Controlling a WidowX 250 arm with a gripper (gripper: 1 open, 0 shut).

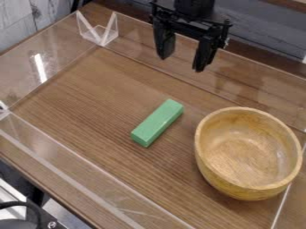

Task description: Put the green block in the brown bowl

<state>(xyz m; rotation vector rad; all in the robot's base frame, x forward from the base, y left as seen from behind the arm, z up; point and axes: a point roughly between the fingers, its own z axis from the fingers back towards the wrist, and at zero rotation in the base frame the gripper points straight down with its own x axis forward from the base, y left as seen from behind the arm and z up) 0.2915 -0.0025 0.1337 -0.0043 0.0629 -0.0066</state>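
Dark wood-grain table (102, 94) boxed in by clear acrylic walls (96, 29). Green block (158, 122) lies flat mid-table, angled, just left of the brown bowl (248, 149), not touching. Gripper (185, 52) hangs above at the back, fingers spread, holding nothing.

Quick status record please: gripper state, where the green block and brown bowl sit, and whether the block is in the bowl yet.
gripper: open, pointing down, above the far part of the table, holding nothing
green block: lying flat on the wooden table, left of the bowl, not touching it
brown bowl: upright at the right near side, hollow empty
block in bowl: not yet
gripper to block: apart, block lies nearer the camera than the gripper
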